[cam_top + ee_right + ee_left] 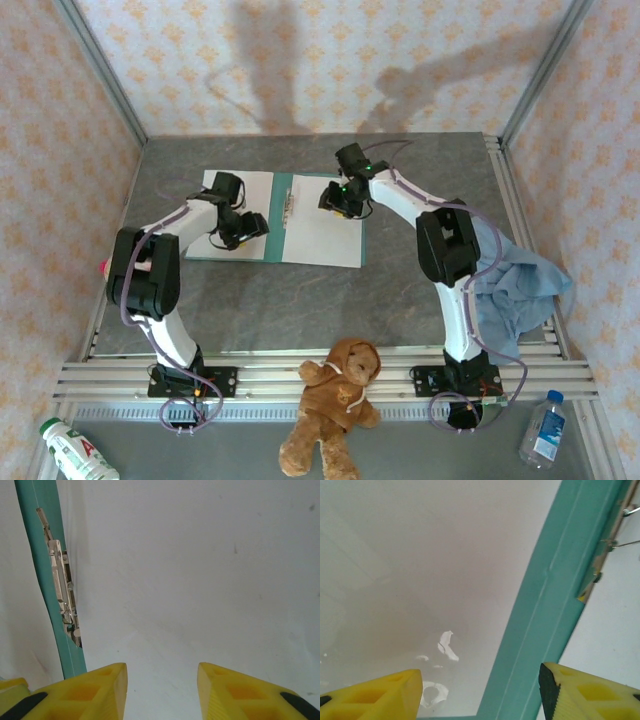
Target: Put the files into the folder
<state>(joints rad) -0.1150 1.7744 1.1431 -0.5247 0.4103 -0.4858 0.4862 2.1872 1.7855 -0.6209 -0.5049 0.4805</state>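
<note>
We've got the thin teal-green card folder (280,238) lying open on the grey surface (300,300), upper middle of the frame, plain white paper sheets (322,238) on both halves. Left end effector (240,230) and right end effector (340,200) sit over them, jaws apart, gripping nothing.

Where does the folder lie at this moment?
In the top view, the folder lies open on the far middle of the table, its left half under the left gripper and its right half under the right gripper.
</note>
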